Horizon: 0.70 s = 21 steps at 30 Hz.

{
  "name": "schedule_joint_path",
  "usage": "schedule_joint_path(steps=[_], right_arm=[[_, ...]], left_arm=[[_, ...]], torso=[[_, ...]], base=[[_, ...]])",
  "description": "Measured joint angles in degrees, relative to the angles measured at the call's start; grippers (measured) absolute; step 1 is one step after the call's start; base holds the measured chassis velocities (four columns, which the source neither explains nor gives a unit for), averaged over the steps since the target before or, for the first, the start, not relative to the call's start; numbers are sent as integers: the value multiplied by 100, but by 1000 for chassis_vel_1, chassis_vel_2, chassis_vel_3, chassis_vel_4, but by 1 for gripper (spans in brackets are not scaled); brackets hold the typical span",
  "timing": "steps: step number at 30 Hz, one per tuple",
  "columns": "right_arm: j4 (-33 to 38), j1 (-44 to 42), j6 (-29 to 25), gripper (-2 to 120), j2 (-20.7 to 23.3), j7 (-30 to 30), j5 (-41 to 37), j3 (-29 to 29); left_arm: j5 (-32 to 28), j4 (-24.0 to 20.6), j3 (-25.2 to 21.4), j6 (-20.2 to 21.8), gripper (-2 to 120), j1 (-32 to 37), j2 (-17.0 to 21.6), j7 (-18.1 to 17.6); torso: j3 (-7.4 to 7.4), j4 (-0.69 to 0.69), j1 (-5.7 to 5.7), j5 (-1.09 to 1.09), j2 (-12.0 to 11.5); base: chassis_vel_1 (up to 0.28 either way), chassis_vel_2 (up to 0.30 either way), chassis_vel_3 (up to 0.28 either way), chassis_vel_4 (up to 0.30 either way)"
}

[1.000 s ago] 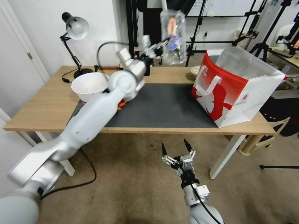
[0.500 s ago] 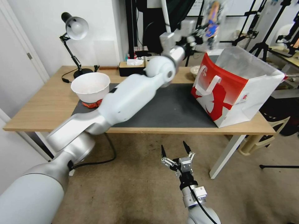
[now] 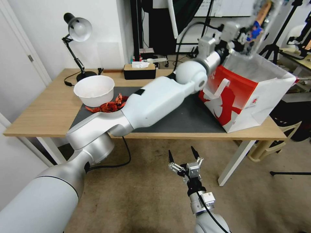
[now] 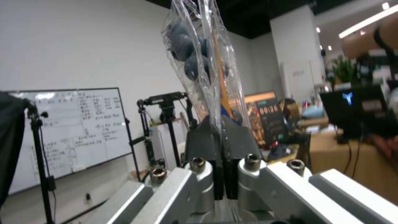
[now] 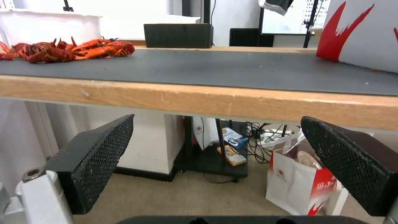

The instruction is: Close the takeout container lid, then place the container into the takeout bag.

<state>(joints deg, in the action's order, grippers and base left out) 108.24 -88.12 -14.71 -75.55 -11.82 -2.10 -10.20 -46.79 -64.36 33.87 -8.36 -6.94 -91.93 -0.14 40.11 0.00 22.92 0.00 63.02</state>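
Note:
The clear takeout container (image 3: 259, 24) hangs on edge in the air above the open top of the red and white takeout bag (image 3: 246, 92). Its lid is closed against the tray half. My left gripper (image 3: 243, 36) is shut on its lower rim. In the left wrist view the container (image 4: 203, 62) rises from between the closed fingers (image 4: 207, 143), dark blue berries showing through the plastic. My right gripper (image 3: 182, 154) is open and idle below the table's front edge, its black pads (image 5: 99, 155) wide apart in the right wrist view.
A large white bowl (image 3: 94, 89) and red crayfish (image 3: 108, 105) sit at the left end of the dark mat (image 3: 181, 113). A black tissue box (image 3: 139, 70) and desk lamp (image 3: 77, 30) stand at the back. Tripods stand behind the table.
My left arm has swung to the right with the container, from above the middle of the table to over the bag's opening. The right arm has stayed put.

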Motion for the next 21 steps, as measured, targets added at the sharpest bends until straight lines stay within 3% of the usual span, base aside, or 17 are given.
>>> schedule_joint_path(steps=[4, 7, 12, 14, 17, 19, 21], right_arm=[[-34, 25, 4, 100, 22, 0, -30, -2], [-51, 45, 10, 100, 25, 0, -55, 4], [-60, 54, 14, 100, 8, 6, -65, 23], [-60, 54, 14, 100, 14, 8, -75, 23], [-58, 56, 14, 100, 22, 8, -79, 22], [-35, 64, 20, 100, 34, 9, -87, 21], [-33, 69, 26, 100, 39, 8, -88, 21]], left_arm=[[356, 58, 178, -58, 1, 6, -5, 45], [407, 102, 225, -58, 10, -9, -18, 34], [438, 241, 235, -46, 30, -43, -17, -26], [385, 158, 225, 14, 42, -16, -17, -115], [352, 105, 220, 48, 45, 4, -18, -149], [243, -30, 196, 101, 59, 48, 43, -230], [153, -97, 173, 139, 64, 67, 98, -290]], torso=[[0, 0, 0, 0, 0], [0, -1, 0, 0, 0], [0, 1, 1, 0, 0], [0, 1, 1, 0, 0], [0, 0, 0, -1, 0], [-1, -3, 0, 0, 1], [-1, -1, 0, 0, 1]], base=[[0, 0, 0, 0], [0, 0, 0, 0], [0, 0, 0, 0], [0, 0, 0, 0], [0, 0, 0, 0], [0, 0, 0, 0], [0, 0, 0, 0]])
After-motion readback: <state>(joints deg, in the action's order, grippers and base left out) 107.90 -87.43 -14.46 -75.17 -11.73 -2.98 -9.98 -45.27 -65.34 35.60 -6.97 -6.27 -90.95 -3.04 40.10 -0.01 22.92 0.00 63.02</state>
